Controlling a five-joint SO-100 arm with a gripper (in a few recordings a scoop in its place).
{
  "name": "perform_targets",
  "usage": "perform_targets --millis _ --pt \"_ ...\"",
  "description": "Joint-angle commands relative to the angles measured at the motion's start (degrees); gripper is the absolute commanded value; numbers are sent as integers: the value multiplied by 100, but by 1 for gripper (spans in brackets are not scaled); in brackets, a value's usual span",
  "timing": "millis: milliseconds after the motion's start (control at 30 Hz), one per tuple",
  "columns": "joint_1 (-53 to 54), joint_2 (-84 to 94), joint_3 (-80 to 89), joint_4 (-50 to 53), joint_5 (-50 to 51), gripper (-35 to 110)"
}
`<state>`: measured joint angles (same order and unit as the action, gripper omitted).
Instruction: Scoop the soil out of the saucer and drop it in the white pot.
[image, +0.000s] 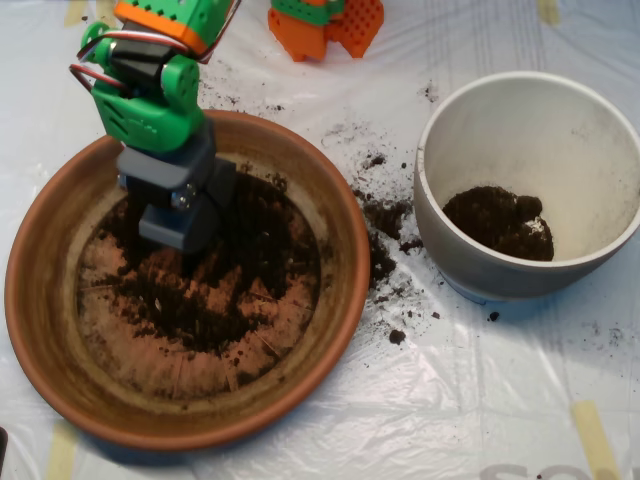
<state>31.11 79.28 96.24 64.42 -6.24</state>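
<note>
Overhead view: the largest thing recorded was the work surface, a table (330, 420) covered in pale, creased plastic sheeting with strips of tape seen at its edges. On its left half the saucer (40, 330) was noted, a wide terracotta dish with a thick rim and a ridged, pale-stained bottom. The soil (250, 270) was spread thinly over the middle and upper part of that bottom, with bare patches of the dish left showing towards the lower and left sides. The white pot (520, 120) was placed to the right of the saucer, near it but not touching, and a small dark heap of soil was seen low inside it, against the near wall. The arm (155, 95), green with orange parts, was observed entering from the top left corner and was lowered over the upper left of the saucer. The grey scoop (170, 235) was found down in the dish, its lower end in or at the soil; whether its two shells were spread or pressed together could not be told from above. An orange and green part (325, 25) was noted at the top edge. Spilled crumbs (385, 215) were scattered on the sheeting between saucer and pot, with a few specks further out.
</note>
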Motion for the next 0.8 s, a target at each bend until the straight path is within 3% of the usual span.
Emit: perform_targets --millis 0,433,767 --pt "-149 712 -835 483 -18 0" --pt "-1222 1969 -2250 1811 -167 0" --pt "-3287 2013 -4131 3208 35 0"
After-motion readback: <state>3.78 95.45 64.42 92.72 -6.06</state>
